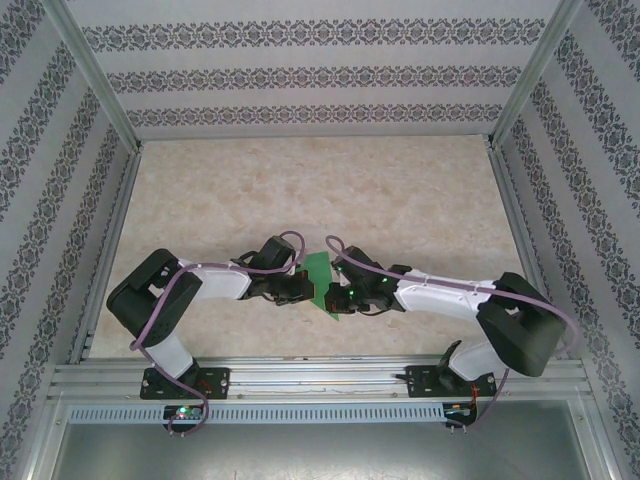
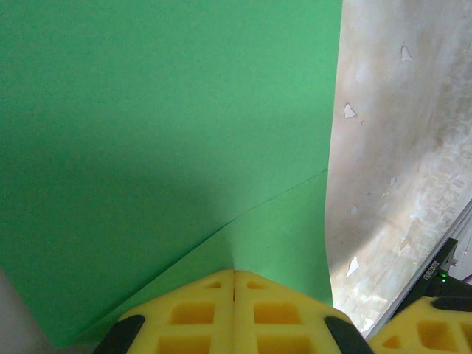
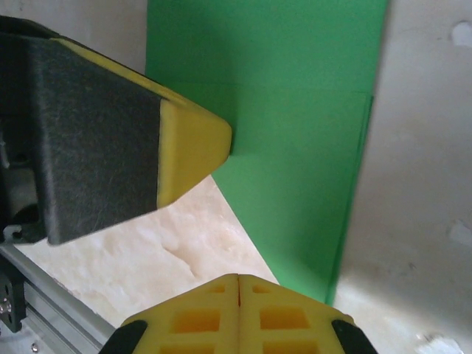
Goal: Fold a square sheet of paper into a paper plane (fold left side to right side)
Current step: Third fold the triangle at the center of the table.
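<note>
Tiny white print on a black housing (image 2: 436,269) is too small to read. My left pincer (image 2: 234,276) is pressed together, resting on top of the paper (image 1: 320,285). My right pincer (image 3: 240,279) is pressed together just beside the paper's lower corner, and I cannot tell if it grips. The paper lies flat between them, near the table's (image 1: 300,190) front rail (image 1: 320,372), with open tabletop beyond.

A beige marbled table (image 1: 300,190) has striped ornamental wallpaper walls (image 1: 300,75) at its far, left and right edges; aluminium rails (image 1: 320,376) run along its near edge.
</note>
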Controlling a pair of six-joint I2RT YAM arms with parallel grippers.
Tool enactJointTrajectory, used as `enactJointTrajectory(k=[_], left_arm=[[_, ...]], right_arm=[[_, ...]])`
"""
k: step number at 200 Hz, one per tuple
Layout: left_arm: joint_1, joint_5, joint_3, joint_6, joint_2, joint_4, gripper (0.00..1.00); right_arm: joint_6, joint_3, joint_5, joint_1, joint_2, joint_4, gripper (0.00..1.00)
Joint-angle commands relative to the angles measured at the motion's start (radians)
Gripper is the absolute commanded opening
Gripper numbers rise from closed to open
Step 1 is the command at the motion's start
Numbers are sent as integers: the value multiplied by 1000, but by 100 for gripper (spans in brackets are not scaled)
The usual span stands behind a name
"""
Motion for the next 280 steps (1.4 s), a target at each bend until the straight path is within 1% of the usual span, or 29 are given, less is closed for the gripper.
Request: enactJointTrajectory(k=[1,46,92,129,170,244,280], left_arm=[[-10,-79,2,-1,17,-107,0],[-10,-85,3,-1,16,-114,0],[-10,-98,14,9,21,-141,0],[-10,-115,26,24,26,-172,0],[-10,-128,36,37,37,-189,0],[-10,-133,42,41,41,-194,0],[-10,-115,41,30,34,-179,0]], right_arm=[[26,8,-34,7,46,65,0],[29,15,-42,7,104,68,0],[49,-11,-28,7,116,45,0],[66,-28,3,8,97,-17,0],[73,-52,7,7,65,-77,0],[105,-114,31,4,-6,-121,0],[79,-131,3,-11,-54,-141,0]])
